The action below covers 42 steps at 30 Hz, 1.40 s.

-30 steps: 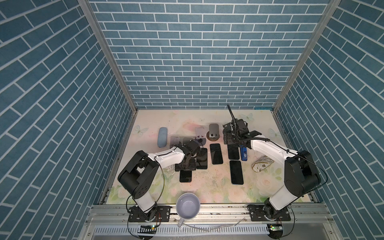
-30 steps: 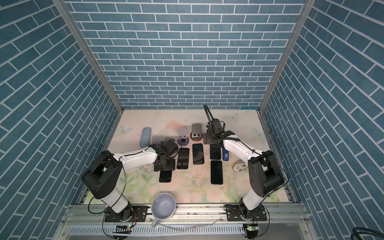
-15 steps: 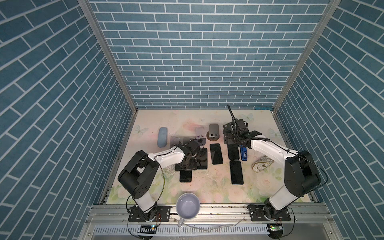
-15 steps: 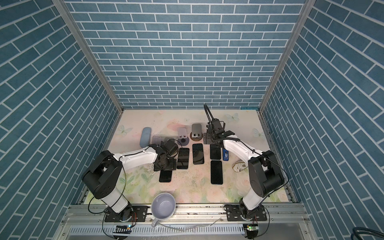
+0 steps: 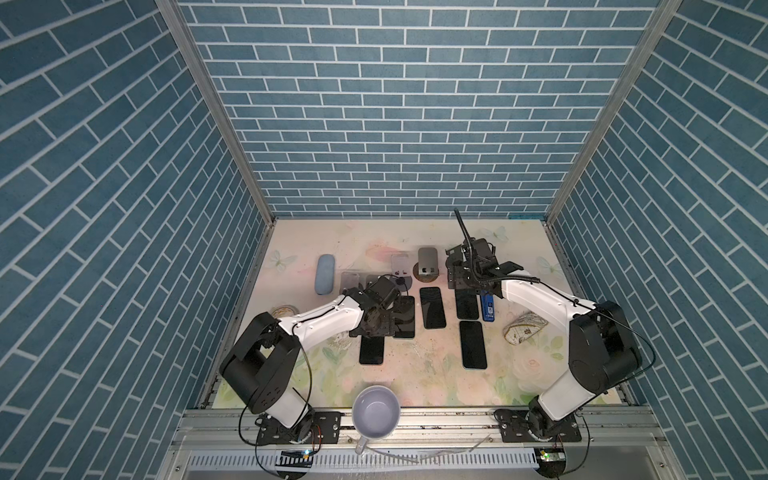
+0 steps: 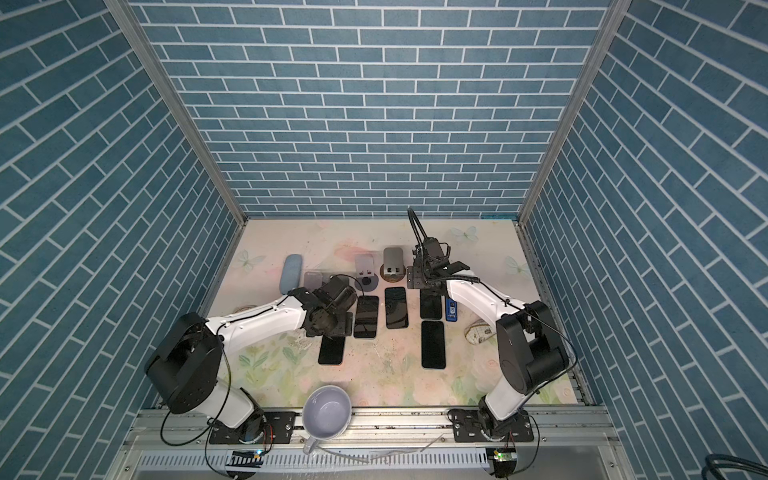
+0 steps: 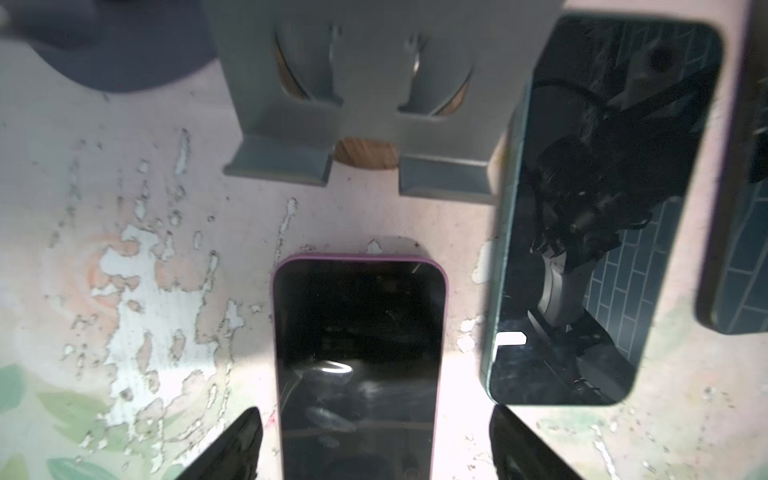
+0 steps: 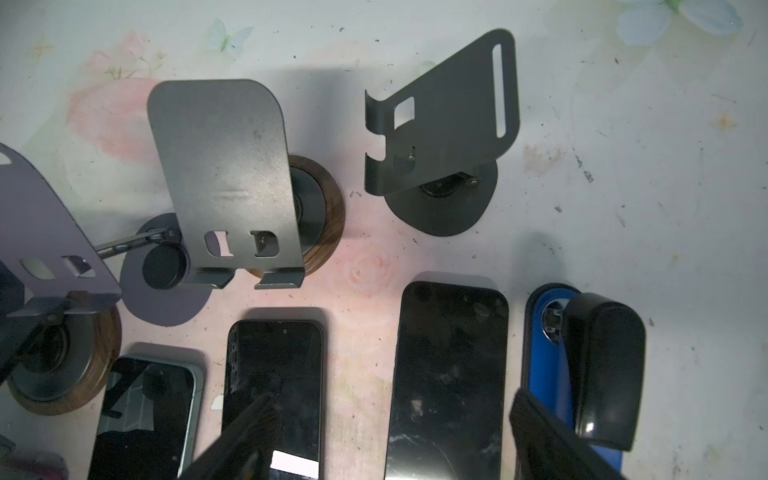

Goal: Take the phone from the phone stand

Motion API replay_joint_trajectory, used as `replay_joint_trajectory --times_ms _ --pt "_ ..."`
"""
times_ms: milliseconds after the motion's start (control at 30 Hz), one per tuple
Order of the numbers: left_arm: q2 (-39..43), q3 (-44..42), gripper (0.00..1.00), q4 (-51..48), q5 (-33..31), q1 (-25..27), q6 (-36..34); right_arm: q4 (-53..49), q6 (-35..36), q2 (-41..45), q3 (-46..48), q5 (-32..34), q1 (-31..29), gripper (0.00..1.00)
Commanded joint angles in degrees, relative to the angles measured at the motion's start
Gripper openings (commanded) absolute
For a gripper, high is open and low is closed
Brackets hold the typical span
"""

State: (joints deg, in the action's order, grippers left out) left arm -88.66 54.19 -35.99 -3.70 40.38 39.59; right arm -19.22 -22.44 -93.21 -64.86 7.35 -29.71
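A phone in a purple case (image 7: 359, 353) lies flat on the table, screen up, in front of an empty grey phone stand (image 7: 361, 104). My left gripper (image 7: 376, 440) is open over it, with a finger on each side clear of the phone's edges. In both top views this gripper (image 5: 374, 328) (image 6: 332, 326) covers the far end of that phone (image 5: 371, 351) (image 6: 331, 351). My right gripper (image 8: 392, 399) (image 5: 469, 286) hangs open above a black phone (image 8: 449, 374) that lies flat near a black stand (image 8: 440, 124). No stand in view holds a phone.
Other flat phones include a teal one (image 7: 582, 232) (image 5: 404, 316), one mid-table (image 5: 432, 307) and one further front (image 5: 473, 345). There is a blue and black object (image 8: 552, 374) beside the right gripper. Also a grey stand on a wooden base (image 8: 224, 187), a blue case (image 5: 324, 274), a patterned pouch (image 5: 523, 332) and a mug (image 5: 376, 411).
My left gripper's fingers have spread apart and let go of the purple-cased phone, which lies on the table. My left gripper has risen a little; my right arm keeps its place.
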Motion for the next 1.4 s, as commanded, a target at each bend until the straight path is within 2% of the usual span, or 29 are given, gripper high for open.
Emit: replay_joint_trajectory --times_ms 0,367,533,667,767,933,1067,1133,1233,1367 --pt "3.03 -2.16 0.86 0.52 -2.88 0.83 -0.58 -0.24 0.88 1.28 1.02 1.01 -0.15 0.88" --pt "17.50 -9.90 0.88 11.46 -7.91 2.35 -2.42 -1.83 0.92 1.92 -0.67 3.92 -0.16 0.88" --pt "19.54 -6.38 0.88 6.63 -15.57 2.35 -6.45 -2.84 3.16 3.59 -0.65 10.49 -0.16 0.88" --pt "18.46 -2.59 0.98 3.08 -22.72 2.25 -10.66 -2.28 7.03 5.74 -0.38 17.57 0.45 0.90" --pt "17.83 -1.52 1.00 3.28 -24.48 1.33 -13.40 -0.91 9.60 8.00 0.41 19.35 2.43 0.91" --pt "18.13 -1.50 1.00 4.25 -26.60 -2.80 -14.95 1.47 10.56 10.44 2.28 22.14 8.99 0.92" --pt "20.82 -2.00 1.00 5.17 -33.78 -6.86 -16.72 6.73 10.61 13.01 7.18 20.47 15.54 0.92" --pt "22.36 -2.95 1.00 7.55 -32.87 -10.81 -18.09 11.52 12.67 13.54 10.35 18.72 18.11 0.92" --pt "23.72 -4.81 1.00 10.70 -28.89 -18.07 -17.96 17.50 15.53 13.15 14.59 19.80 20.48 0.92" --pt "24.09 -8.73 1.00 17.39 -29.54 -22.40 -20.19 27.04 17.40 11.96 20.65 17.78 23.12 0.92"
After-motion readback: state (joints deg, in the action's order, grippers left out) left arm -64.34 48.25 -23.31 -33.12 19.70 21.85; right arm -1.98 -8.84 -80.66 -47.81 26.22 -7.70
